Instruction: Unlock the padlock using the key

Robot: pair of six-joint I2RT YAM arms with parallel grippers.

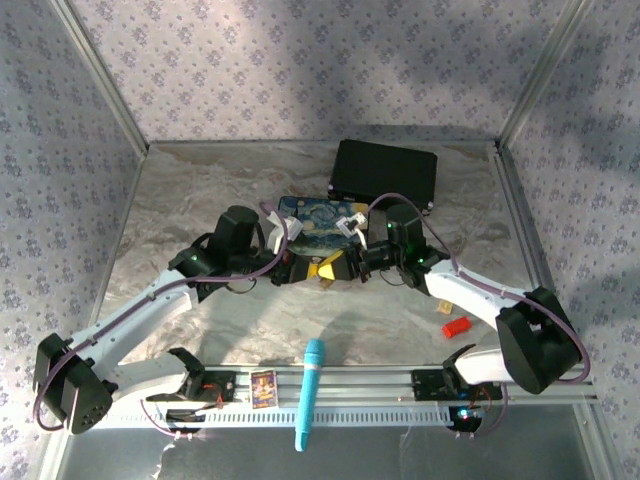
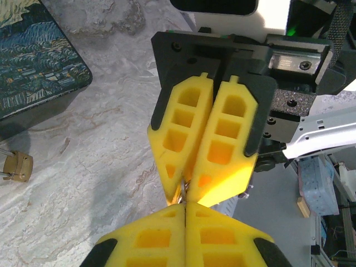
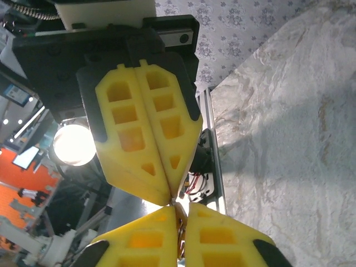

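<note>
Marbled tabletop is carrying the padlock near the painted box, beyond both jaws, seemingly nearer the left gripper, which is pressing shut tip-to-tip against the right gripper, which is apparently pinching the thin key.

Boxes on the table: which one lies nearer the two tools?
The Starry Night painted box, blue with swirls; the plain black box sits farther back, toward the wall.

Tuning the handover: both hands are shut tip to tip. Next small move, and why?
Probably ease the left hand open: a thin metal sliver, likely the key, sits where both shut hands meet, seemingly seated in the right hand. The padlock lies untouched by the painted box.
</note>
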